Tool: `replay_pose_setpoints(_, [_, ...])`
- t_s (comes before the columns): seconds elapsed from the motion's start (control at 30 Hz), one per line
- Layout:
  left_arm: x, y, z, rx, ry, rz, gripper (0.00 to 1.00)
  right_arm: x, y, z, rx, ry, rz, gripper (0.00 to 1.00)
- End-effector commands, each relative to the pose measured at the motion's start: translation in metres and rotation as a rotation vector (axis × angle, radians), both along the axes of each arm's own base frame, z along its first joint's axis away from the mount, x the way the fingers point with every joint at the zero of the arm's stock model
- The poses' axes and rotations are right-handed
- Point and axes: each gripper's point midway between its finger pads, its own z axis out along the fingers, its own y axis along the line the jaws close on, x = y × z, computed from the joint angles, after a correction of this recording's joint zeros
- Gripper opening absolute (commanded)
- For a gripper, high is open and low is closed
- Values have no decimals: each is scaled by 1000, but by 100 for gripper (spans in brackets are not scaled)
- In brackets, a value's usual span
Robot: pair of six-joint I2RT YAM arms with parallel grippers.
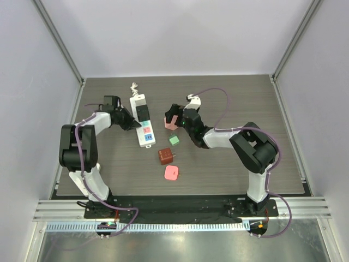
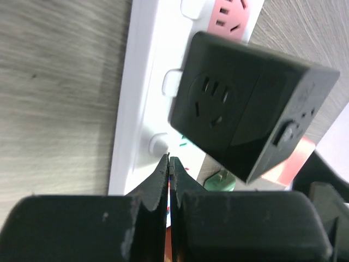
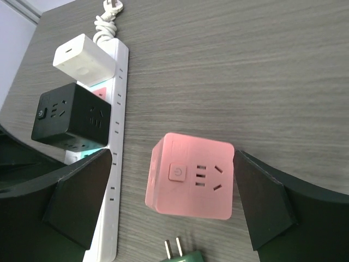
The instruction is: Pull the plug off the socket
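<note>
The white socket strip (image 1: 143, 130) lies left of centre, with its cord stub at the far end. A black cube plug (image 1: 143, 113) sits in it, and a white adapter (image 3: 84, 63) sits in the outlet beyond. My left gripper (image 1: 134, 124) is shut and empty, its tips (image 2: 169, 161) against the strip (image 2: 136, 109) just beside the black plug (image 2: 245, 103). My right gripper (image 3: 172, 188) is open, with one finger on each side of a pink cube plug (image 3: 191, 174) that lies on the table right of the strip (image 3: 112, 180); neither finger touches it.
A green plug (image 1: 174, 140) lies just near of the pink cube (image 1: 170, 121), prongs up in the right wrist view (image 3: 182, 254). A brown-red cube (image 1: 166, 156) and a flat pink plug (image 1: 171, 173) lie nearer the arms' bases. Grey walls stand on three sides.
</note>
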Motion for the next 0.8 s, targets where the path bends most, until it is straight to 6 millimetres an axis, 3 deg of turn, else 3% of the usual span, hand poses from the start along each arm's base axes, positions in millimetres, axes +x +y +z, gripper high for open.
replay_pose_setpoints(0.0, [-1, 11, 25, 45, -71, -5, 0, 10, -7, 40, -86, -89, -26, 99])
replay_pose_setpoints(0.2, [3, 18, 46, 52, -131, 3, 0, 12, -19, 55, -216, -116, -65, 100])
replay_pose_setpoints(0.23, [4, 18, 48, 53, -137, 5, 0, 10, -13, 62, -233, -135, -59, 100])
replay_pose_setpoints(0.3, [10, 38, 52, 55, -151, 55, 0, 9, -16, 68, -326, -170, -102, 100])
replay_pose_setpoints(0.33, [12, 44, 54, 40, -154, 75, 0, 11, -15, 80, -349, -199, -142, 100])
replay_pose_setpoints(0.4, [15, 51, 56, 12, -157, 101, 0, 7, 0, 90, -463, -262, -118, 100])
replay_pose_setpoints(0.43, [15, 52, 58, -10, -162, 108, 0, 11, 10, 113, -460, -302, -129, 100])
replay_pose_setpoints(0.53, [19, 60, 67, -33, -185, 156, 0, 17, 40, 142, -478, -345, -85, 100])
replay_pose_setpoints(0.6, [22, 61, 74, -55, -183, 195, 0, 20, 57, 145, -475, -327, -31, 100])
replay_pose_setpoints(0.63, [24, 60, 77, -76, -178, 212, 0, 25, 77, 160, -406, -342, 4, 99])
replay_pose_setpoints(0.7, [32, 57, 85, -136, -157, 256, 0, 29, 93, 167, -380, -331, 46, 97])
replay_pose_setpoints(0.73, [41, 57, 90, -151, -161, 266, 0, 32, 103, 192, -331, -362, 55, 97])
replay_pose_setpoints(0.77, [46, 58, 92, -157, -164, 274, 0, 35, 116, 185, -309, -348, 87, 97])
